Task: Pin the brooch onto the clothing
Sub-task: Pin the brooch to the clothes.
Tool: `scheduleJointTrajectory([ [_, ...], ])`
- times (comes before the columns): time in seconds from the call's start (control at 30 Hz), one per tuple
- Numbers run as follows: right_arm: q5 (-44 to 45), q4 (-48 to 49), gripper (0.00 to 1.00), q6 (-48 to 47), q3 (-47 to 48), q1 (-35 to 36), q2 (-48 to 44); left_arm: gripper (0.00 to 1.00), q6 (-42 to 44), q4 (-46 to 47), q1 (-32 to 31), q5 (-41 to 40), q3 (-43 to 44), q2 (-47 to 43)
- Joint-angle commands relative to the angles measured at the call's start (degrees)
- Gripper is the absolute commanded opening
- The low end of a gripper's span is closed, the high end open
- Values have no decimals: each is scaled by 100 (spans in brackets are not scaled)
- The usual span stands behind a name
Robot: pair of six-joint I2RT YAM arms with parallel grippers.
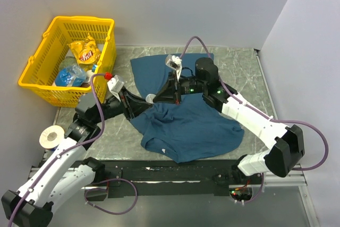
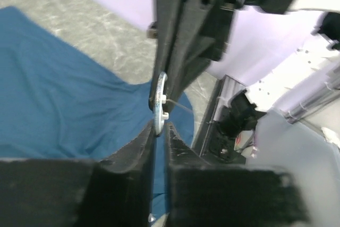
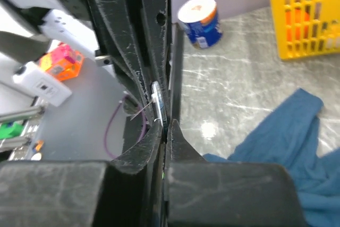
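The brooch, a small silver disc with a thin pin, hangs edge-on above the middle of the clothing, a dark teal T-shirt crumpled on the table. Both grippers meet at it. My right gripper comes from the right and is shut on the brooch, which sits at the tips of my right gripper. From the left, my left gripper has the lower rim of the brooch between its tips. The jaws of the left gripper stand only a sliver apart. Teal clothing lies beneath.
A yellow basket at the back left holds a snack packet and a bottle. By the left arm, a blue and orange can stands near the basket.
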Motion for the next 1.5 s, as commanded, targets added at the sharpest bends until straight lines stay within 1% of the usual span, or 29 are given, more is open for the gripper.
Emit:
scheduleJointTrajectory([
  [0.0,1898,-797,0,-977,345,28,-262,54,180,-773,-44,-933,616,117],
  [0.03,2198,-851,0,-1136,319,45,-315,62,215,-1003,-44,-1129,739,162],
  [0.07,2932,-887,0,-1485,275,45,-376,68,276,-1171,-44,-1236,836,197],
  [0.1,3183,-861,0,-1663,231,71,-516,76,303,-1277,-44,-1289,1003,258],
  [0.17,3613,-712,0,-2041,3,107,-657,79,277,-1427,-35,-1290,1144,276],
  [0.2,3981,-589,0,-2164,-85,133,-789,84,225,-1410,-35,-1272,1232,276],
  [0.23,4246,-432,0,-2305,-216,177,-842,87,172,-1479,-35,-1472,1302,294],
  [0.27,4527,-387,0,-2593,-252,343,-878,89,24,-1549,-35,-1622,1399,329],
  [0.3,5052,-351,0,-2762,-287,449,-904,91,5,-1646,-26,-1684,1626,451],
  [0.37,5591,-132,0,-3243,-358,825,-870,91,-144,-1883,0,-1623,1891,636],
  [0.4,6133,-18,0,-3403,-393,941,-852,91,-197,-1971,0,-1580,2205,863],
  [0.47,6724,499,0,-3955,-586,1361,-817,91,-390,-2165,17,-1500,2619,1171],
  [0.5,7327,737,0,-4176,-787,1529,-808,91,-478,-2209,44,-1518,2743,1277],
  [0.53,7655,1357,0,-4648,-893,1670,-773,91,-601,-2322,70,-1492,2866,1348],
  [0.57,7928,1667,0,-4931,-998,1941,-746,91,-663,-2367,96,-1483,3050,1488],
  [0.6,8505,2053,0,-5247,-1243,2074,-711,91,-733,-2368,140,-1457,3122,1533],
  [0.63,8772,3014,0,-5982,-1376,2189,-589,91,-873,-2368,236,-1404,3175,1577],
  [0.7,9256,4309,0,-6898,-1744,2504,-361,90,-988,-2385,351,-1264,3298,1656],
  [0.73,9580,4925,0,-7921,-1816,2602,-64,90,-1084,-2411,465,-1211,3316,1682],
  [0.77,9697,6410,0,-8453,-1895,2681,131,89,-1120,-2385,518,-1036,3359,1735],
  [0.8,9750,7078,0,-8981,-1922,2804,350,88,-1155,-2385,553,-965,3368,1770],
  [0.83,9759,7720,0,-10030,-1896,2857,831,88,-1225,-2376,606,-903,3386,1797],
  [0.87,9681,9092,0,-10571,-1844,2901,1106,86,-1243,-2341,624,-798,3386,1858],
  [0.93,9689,9097,0,-11468,-1528,2972,1668,85,-1261,-2368,668,-710,3421,1937],
  [1.07,9610,9097,0,-11254,-1509,3104,1575,81,-1235,-2358,703,-683,3456,2034],
  [1.2,9592,9097,0,-11473,-1448,3148,1592,75,-1121,-2648,712,-727,3579,2175],
  [1.3,9531,9097,0,-11526,-1448,3157,1557,74,-998,-2990,729,-928,3667,2280],
  [1.4,9531,9097,0,-11578,-1404,3183,1592,69,-927,-3062,747,-947,3641,2368],
  [1.47,9557,9097,0,-11596,-1386,3192,1618,63,-945,-3009,756,-955,3562,2412],
])
